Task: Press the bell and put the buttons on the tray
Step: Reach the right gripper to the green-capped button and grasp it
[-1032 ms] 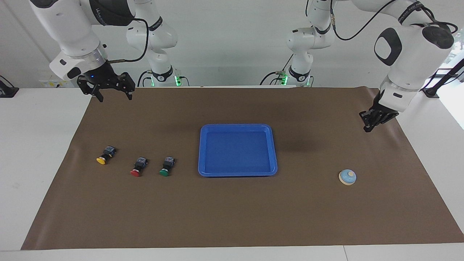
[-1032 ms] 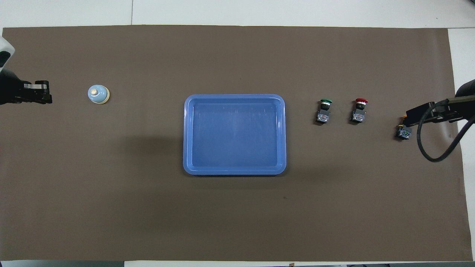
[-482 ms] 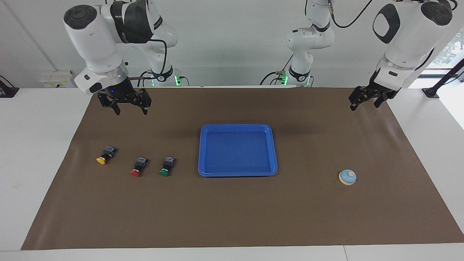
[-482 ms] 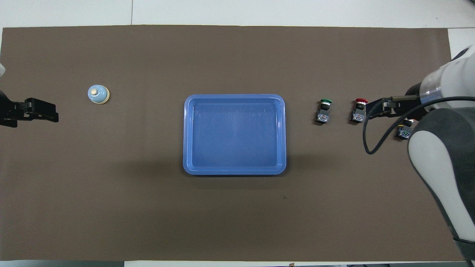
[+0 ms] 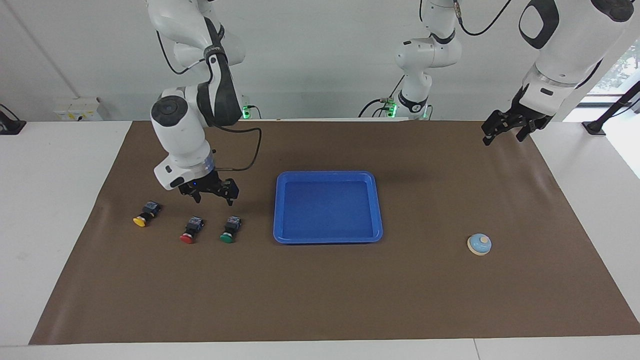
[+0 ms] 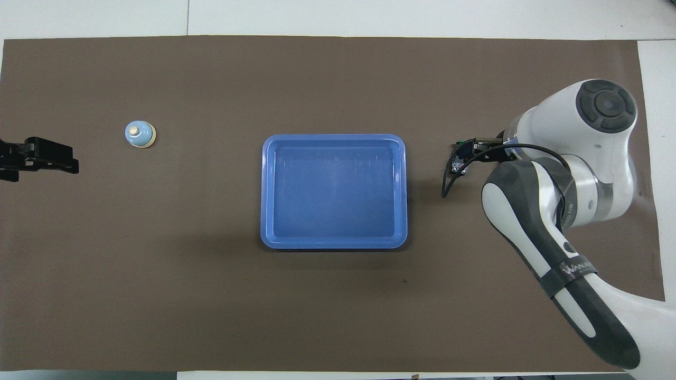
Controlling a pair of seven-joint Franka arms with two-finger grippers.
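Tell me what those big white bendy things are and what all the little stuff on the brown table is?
They are two robot arms, and each ends in a gripper, a claw with two fingers. One picture looks at the robots from across the table; the other looks down from above them.

On the brown mat lies a blue tray with nothing in it. Toward the right arm's end lie three push-buttons: a yellow button, a red button and a green button. Toward the left arm's end sits a small light-blue bell.

The right gripper hangs open just above the red and green buttons, holding nothing. The left gripper waits open in the air near the table's corner, also holding nothing.
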